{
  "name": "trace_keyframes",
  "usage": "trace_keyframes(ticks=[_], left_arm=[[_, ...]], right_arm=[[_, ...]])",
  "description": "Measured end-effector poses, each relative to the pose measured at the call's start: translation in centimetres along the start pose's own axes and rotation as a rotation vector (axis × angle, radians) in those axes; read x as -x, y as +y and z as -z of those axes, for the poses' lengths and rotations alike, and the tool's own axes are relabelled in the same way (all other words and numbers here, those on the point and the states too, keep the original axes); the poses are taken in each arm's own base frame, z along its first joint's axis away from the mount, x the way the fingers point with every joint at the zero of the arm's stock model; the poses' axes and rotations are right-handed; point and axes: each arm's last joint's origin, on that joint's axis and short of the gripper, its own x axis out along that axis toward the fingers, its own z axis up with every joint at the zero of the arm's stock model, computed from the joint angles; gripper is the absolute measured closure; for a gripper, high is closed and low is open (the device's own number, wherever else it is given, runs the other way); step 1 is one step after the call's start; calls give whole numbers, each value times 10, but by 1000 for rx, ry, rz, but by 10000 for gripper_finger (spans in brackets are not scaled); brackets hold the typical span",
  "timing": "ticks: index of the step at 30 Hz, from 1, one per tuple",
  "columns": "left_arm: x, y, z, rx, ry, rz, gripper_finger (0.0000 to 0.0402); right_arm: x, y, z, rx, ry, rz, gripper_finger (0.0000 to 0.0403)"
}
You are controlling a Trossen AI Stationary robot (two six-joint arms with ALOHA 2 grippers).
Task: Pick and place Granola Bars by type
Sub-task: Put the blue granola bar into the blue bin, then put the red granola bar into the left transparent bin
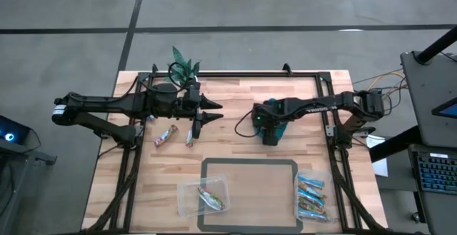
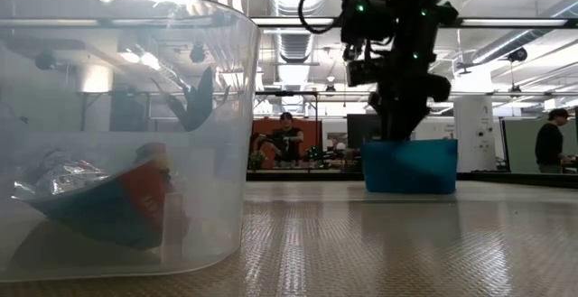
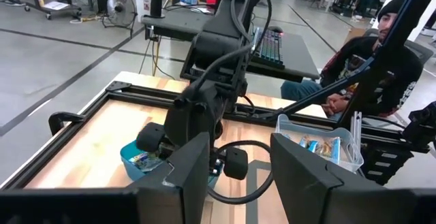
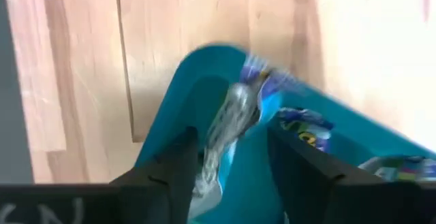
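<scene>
Bright ceiling lights glare in the low view; right wrist view blurred.

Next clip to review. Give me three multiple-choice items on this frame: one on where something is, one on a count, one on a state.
1. Where is the right pincer?
A. Over the teal bin
B. Over the tub of blue bars
C. Off the table

2. How many bars lie loose on the table near the left pincer?
A. None
B. Two
C. Five

3. How does the left pincer stand?
A. Gripping a bar
B. Open and empty
C. Inside a tub

Key: 1 A, the right wrist view looks straight into the bin. 2 B, two bars show in the high view. 3 B, its fingers stand apart with nothing between.
</scene>
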Motion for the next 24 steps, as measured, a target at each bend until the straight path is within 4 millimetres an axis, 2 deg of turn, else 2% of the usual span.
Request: trace_keyframes(ticks=[7,13,18,24], left_arm=[[0,0,0,-5,0,0,264],[0,0,0,-6,3,14,264],[0,-2,0,-7,9,55,264],[0,-2,0,9,13,78,264]], right_arm=[[27,-3,-20,-83,-40,-3,202],[61,10,-31,-123,-177,-83,197],[93,36,-27,-132,-410,-148,197],[113,67,-5,-181,-618,-174,197]])
